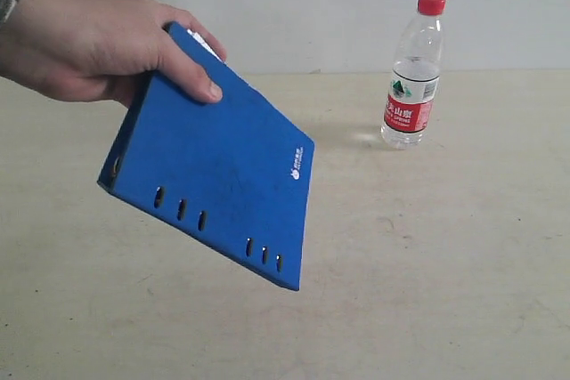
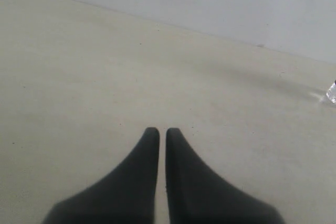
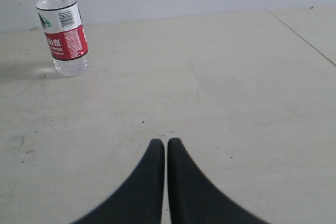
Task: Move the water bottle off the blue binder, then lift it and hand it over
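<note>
— Beige tabletop (image 1: 445, 264), white wall (image 1: 312, 6) behind. Tool status?
— My left gripper (image 2: 162, 132): fingers closed to a hairline, nothing between them. My right gripper (image 3: 166, 142): tips together, also empty. Both look out over bare table.
— Bottle?
— The water bottle (image 1: 414, 73) stands upright on the table, red cap (image 1: 431, 3) on. It is ahead of my right gripper and off to one side, well apart. From my left gripper only its base shows (image 2: 332, 92), far ahead at the frame edge.
— Binder?
— The blue binder (image 1: 223, 175) is off the table, tilted. A person's hand (image 1: 89, 42) grips its raised corner, thumb on the cover. Slots (image 1: 181, 209) along the low edge, white logo (image 1: 297, 164) up. Bottle and binder well apart. Neither wrist view shows the binder, so I can't place it against my grippers.
</note>
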